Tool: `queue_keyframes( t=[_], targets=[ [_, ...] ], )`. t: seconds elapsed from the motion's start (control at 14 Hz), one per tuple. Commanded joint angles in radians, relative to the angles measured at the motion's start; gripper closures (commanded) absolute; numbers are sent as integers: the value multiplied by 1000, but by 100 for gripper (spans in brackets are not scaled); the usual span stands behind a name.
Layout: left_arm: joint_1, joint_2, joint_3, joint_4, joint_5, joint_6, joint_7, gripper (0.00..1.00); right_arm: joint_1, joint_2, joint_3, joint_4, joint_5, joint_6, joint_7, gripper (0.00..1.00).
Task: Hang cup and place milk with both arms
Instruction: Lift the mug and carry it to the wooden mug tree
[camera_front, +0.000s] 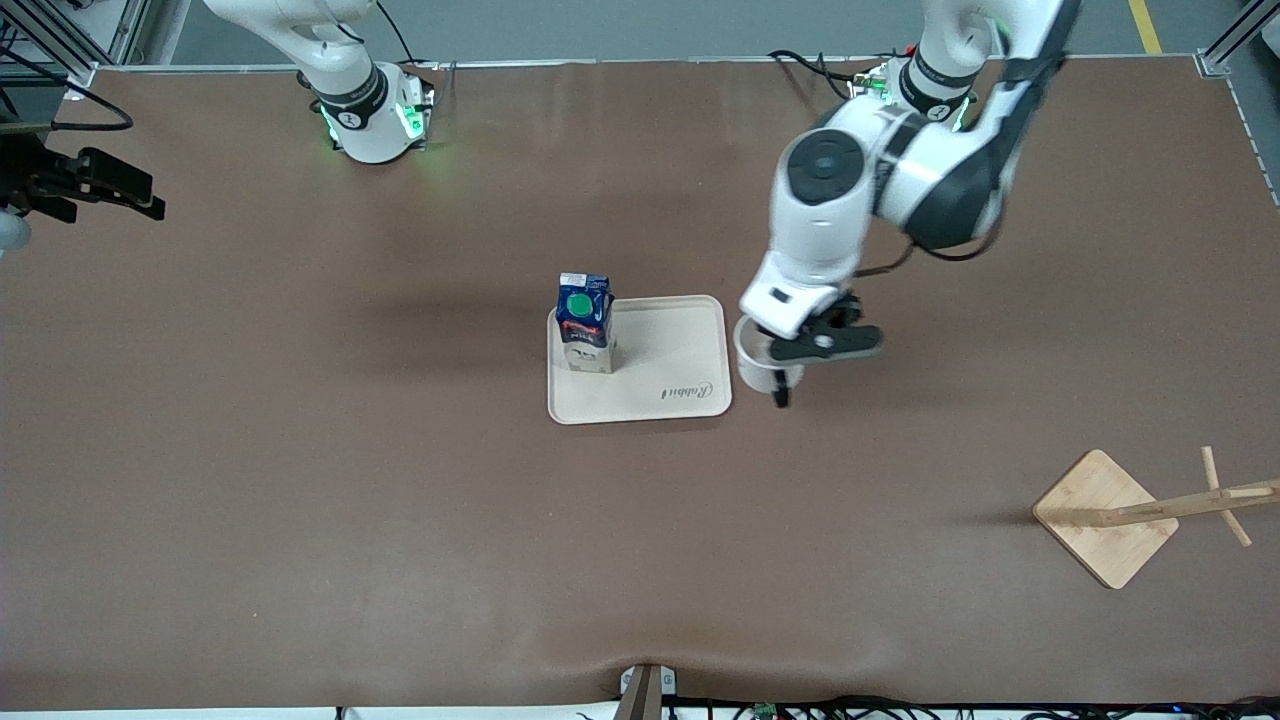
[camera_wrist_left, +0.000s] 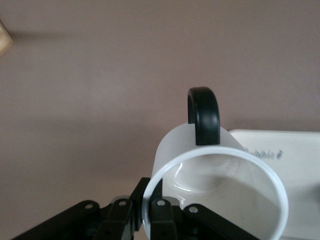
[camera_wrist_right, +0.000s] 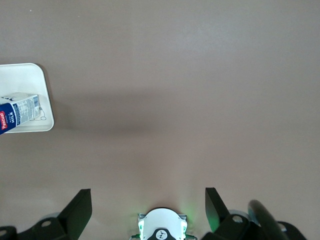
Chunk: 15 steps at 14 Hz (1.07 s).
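Two arms work over the brown bench (camera_front: 300, 480). The left tool (camera_front: 800, 350) is clamped on the rim of the cup (camera_front: 757, 368), which is just beside the edge of the cream tray (camera_front: 680, 345) that faces the left arm's end of the bench; whether the cup rests on the bench or is lifted clear of it cannot be told. In the left wrist view the left tool's fingers (camera_wrist_left: 160, 215) pinch the white wall of the cup (camera_wrist_left: 200, 160), its black loop handle standing up on the outside and the tray (camera_wrist_left: 295, 160) lying close by. The milk (camera_front: 585, 320) stands upright on the tray, in the corner toward the right arm's end and the bases' edge of the bench, green cap on top. The right tool (camera_front: 90, 185) hangs with its fingers spread wide and nothing between them, over the bench edge at the right arm's end, where that arm waits. A wooden rack (camera_front: 1140, 515) with a square base stands near the left arm's end of the bench, closer to the front camera than the tray.
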Motion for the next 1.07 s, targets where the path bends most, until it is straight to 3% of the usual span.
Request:
queue_keyframes(
  t=[0.0,0.29,0.64,1.0],
  targets=[
    [113,-47,-8,12,14,-17,104,100,14,4,-24,12,14,0,-8,0],
    [273,-105,-8,45,2,-19,242,100,16,1,-26,2,16,8,-8,0],
    [460,-102,-11,103,-4,-19,426,100,19,-3,-29,-3,16,14,-8,0],
    [644,-84,-8,129,-203,24,636,100,23,-26,-27,-58,16,57,-8,0]
  ],
)
